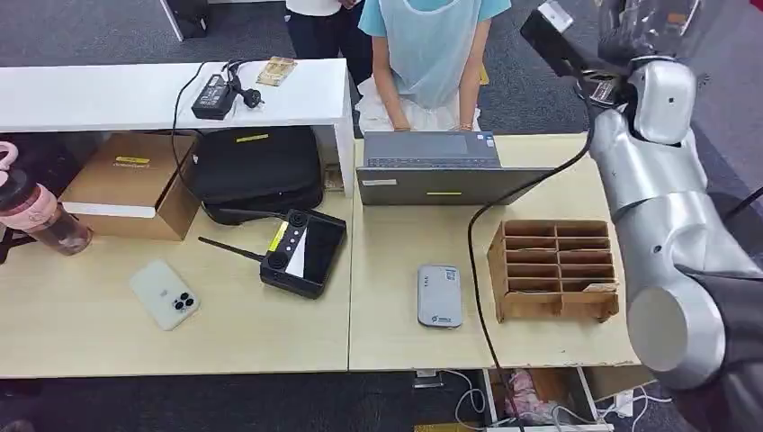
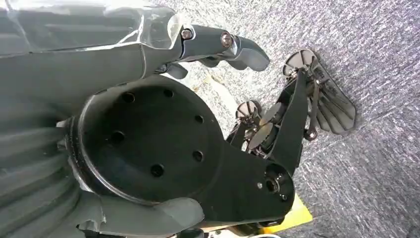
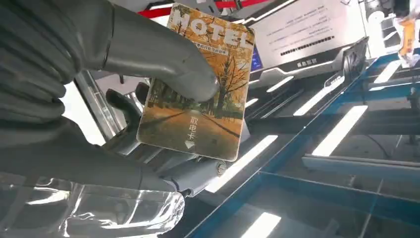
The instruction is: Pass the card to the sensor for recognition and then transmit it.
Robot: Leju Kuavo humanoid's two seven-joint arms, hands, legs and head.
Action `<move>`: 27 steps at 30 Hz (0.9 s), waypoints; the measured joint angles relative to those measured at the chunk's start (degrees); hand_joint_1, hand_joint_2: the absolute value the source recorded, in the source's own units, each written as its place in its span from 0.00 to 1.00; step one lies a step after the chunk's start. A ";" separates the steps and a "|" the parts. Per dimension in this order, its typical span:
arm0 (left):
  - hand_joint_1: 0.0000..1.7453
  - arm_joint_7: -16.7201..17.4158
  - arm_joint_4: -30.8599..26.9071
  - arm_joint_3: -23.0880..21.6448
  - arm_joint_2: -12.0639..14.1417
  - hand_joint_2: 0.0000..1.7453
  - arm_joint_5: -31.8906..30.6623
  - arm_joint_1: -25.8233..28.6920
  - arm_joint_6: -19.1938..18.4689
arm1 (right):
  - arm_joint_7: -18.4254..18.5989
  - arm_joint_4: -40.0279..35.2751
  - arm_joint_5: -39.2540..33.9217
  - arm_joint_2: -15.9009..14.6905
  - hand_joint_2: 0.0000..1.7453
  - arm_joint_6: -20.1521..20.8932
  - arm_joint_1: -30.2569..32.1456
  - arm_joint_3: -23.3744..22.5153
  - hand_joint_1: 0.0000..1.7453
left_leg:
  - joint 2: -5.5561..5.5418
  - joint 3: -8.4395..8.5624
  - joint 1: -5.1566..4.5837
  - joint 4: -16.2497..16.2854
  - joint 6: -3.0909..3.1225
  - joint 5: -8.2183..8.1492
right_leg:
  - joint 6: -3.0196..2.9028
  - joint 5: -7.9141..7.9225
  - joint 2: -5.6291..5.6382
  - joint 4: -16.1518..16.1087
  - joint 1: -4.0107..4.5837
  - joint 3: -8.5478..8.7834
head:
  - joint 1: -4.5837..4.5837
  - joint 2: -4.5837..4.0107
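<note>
My right hand [image 3: 124, 59] pinches a hotel key card [image 3: 198, 84] between the thumb and the fingers behind it. The card shows an autumn tree picture and the word HOTEL. It is held up high, with ceiling lights behind it. In the head view my right arm [image 1: 661, 207] rises along the table's right side and leaves the picture at the top. The grey-white card sensor [image 1: 439, 295] lies flat on the table's front part, well below and to the left of that arm. My left hand [image 2: 148, 144] hangs over grey carpet and holds nothing, its fingers [image 2: 233, 47] stretched out.
A brown cardboard card rack [image 1: 558, 268] stands right of the sensor. A laptop [image 1: 432, 166] sits behind it, with a person [image 1: 430, 54] standing at it. Left of the sensor lie a black controller [image 1: 304, 252], a white phone [image 1: 165, 294] and a pink bottle [image 1: 36, 211].
</note>
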 joint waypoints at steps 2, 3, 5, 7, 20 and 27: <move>0.00 -0.18 0.00 0.00 -0.02 1.00 0.28 0.01 0.00 | -1.73 -1.71 -2.18 -0.97 1.00 1.35 0.06 -0.70 1.00 | 0.01 -0.01 0.00 0.00 0.00 0.00 | 0.00 0.00 0.01 0.00 0.00 0.00 | 0.00 0.00; 0.00 -0.29 0.00 0.00 -0.02 1.00 0.39 0.00 -0.02 | -2.31 -2.48 -2.86 -1.40 1.00 1.72 0.10 -1.03 1.00 | 0.02 0.00 0.00 0.00 0.00 0.00 | 0.00 0.00 0.02 0.00 0.00 0.00 | -0.02 0.00; 0.00 -0.51 0.00 0.00 -0.09 1.00 0.61 0.00 -0.04 | -3.65 -3.90 -4.44 -2.30 1.00 3.22 0.50 -1.49 1.00 | 0.02 0.01 0.00 0.00 0.00 0.00 | 0.00 0.00 0.02 -0.02 0.00 -0.01 | -0.02 0.00; 0.00 -0.66 0.00 0.00 -0.20 1.00 1.14 0.00 -0.04 | -6.63 -7.23 -9.35 -3.74 1.00 7.67 2.06 -1.64 1.00 | 0.00 0.02 0.00 0.00 0.00 -0.01 | 0.00 0.00 0.00 -0.04 0.00 -0.01 | -0.02 0.00; 0.00 -1.44 0.00 0.07 -0.68 1.00 2.88 0.70 -1.07 | -14.38 -40.80 -51.28 -22.55 1.00 34.03 27.92 -1.68 1.00 | -0.22 -0.05 -0.02 0.00 0.12 -0.10 | 0.02 -0.04 -0.24 -0.19 0.00 0.04 | -0.02 0.00; 0.00 -1.51 0.00 0.07 -0.59 1.00 2.80 0.80 -1.73 | -15.14 -53.61 -61.74 -30.38 1.00 41.56 39.08 -4.74 1.00 | -0.17 -0.07 -0.01 -0.05 0.12 -0.10 | 0.02 -0.04 -0.21 -0.17 0.00 0.05 | -0.02 0.00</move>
